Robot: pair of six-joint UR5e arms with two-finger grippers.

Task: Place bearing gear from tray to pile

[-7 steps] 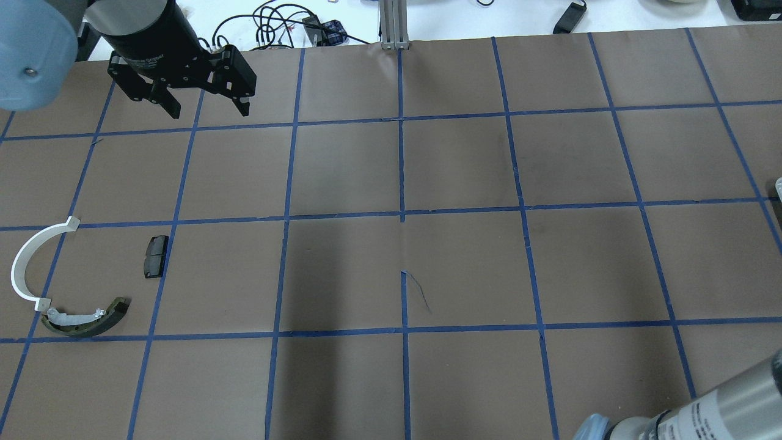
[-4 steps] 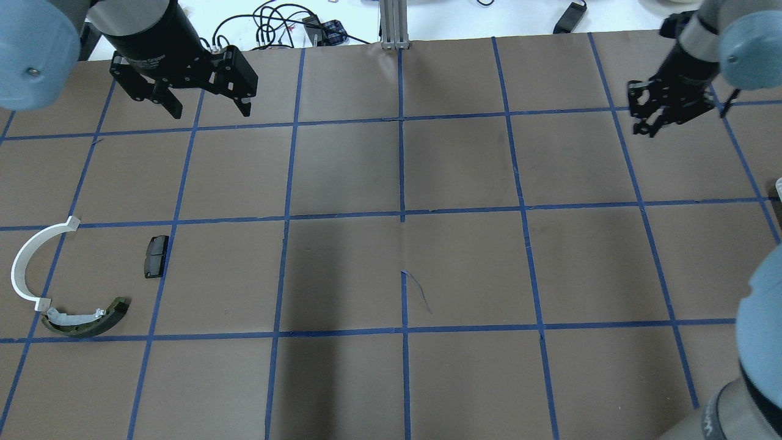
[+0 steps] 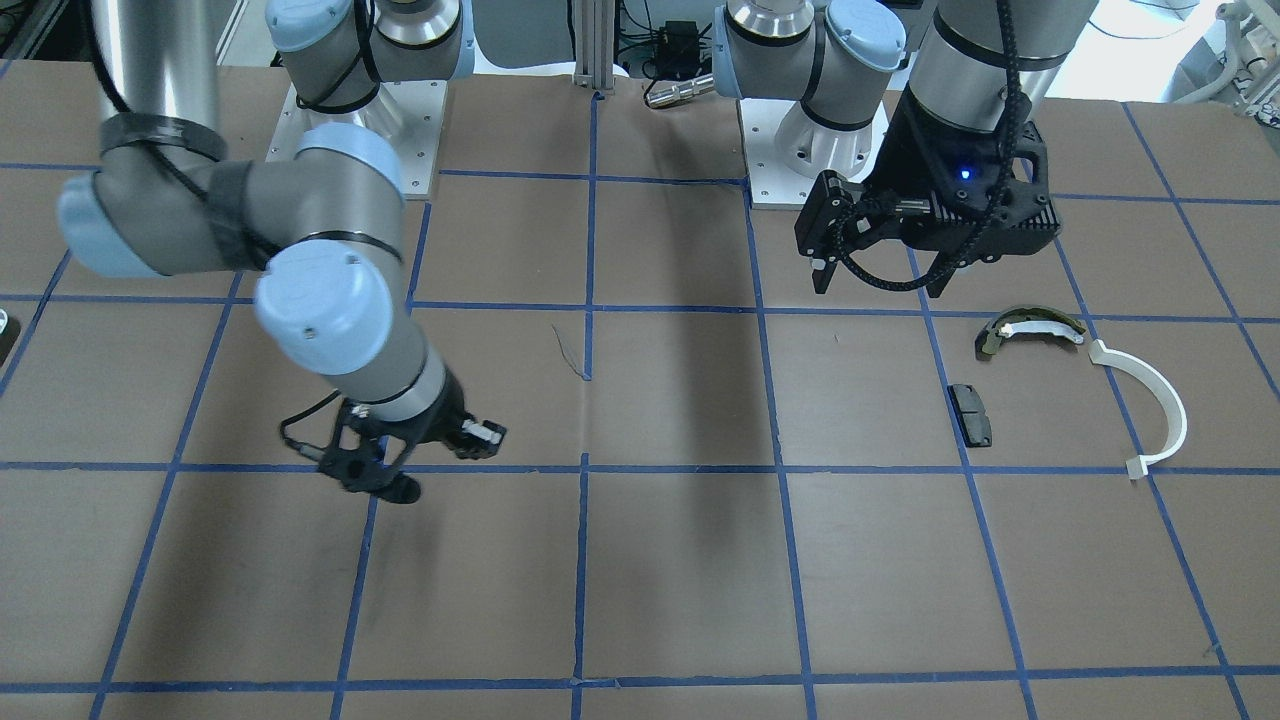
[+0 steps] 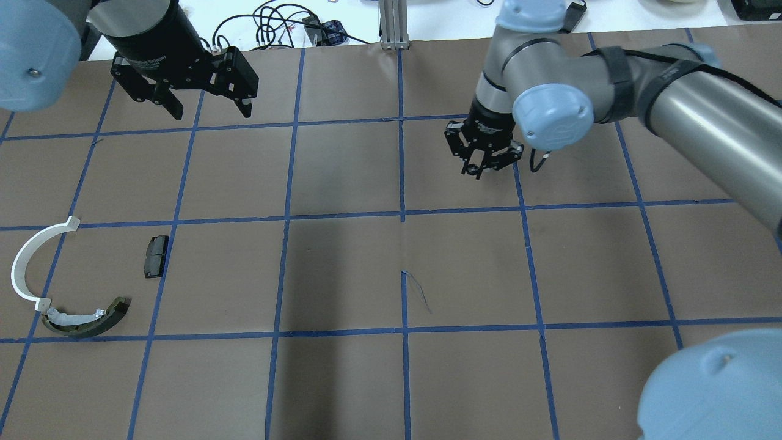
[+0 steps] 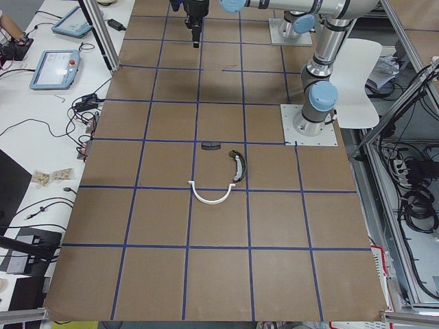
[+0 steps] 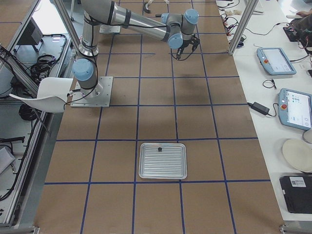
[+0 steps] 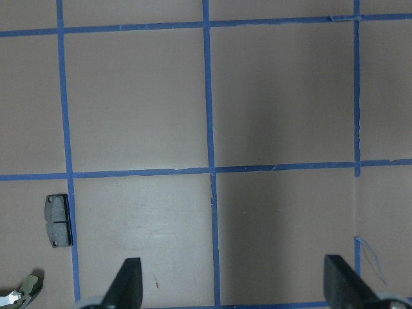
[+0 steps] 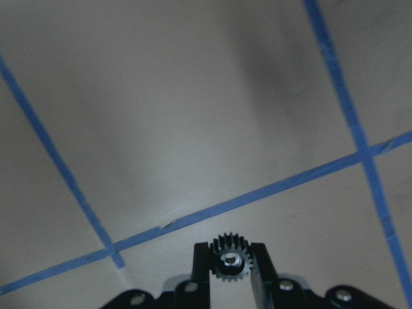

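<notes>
"Where's the gear (image 8: 226,260) now?"

"It's pinched in the right gripper (image 4: 479,171), with the fingers clamped across its toothed rim. It hangs over the table, well apart from the pile (image 4: 116,305)."

"Is it hard to hold?"

"I'd guess not. It's small, stiff and probably light metal, and the teeth resist slipping. The left gripper (image 4: 209,112) is spread wide and empty. The pile has a smooth white half-ring (image 4: 16,269), a curved olive shoe (image 4: 85,330) and a flat black pad (image 4: 156,256)."

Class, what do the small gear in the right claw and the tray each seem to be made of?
The gear: dark matt teeth around a shiny silver hub, so probably metal, though black plastic cannot be excluded. The tray: pale grey, ribbed, softly reflective sheet, likely aluminium or steel.
</notes>
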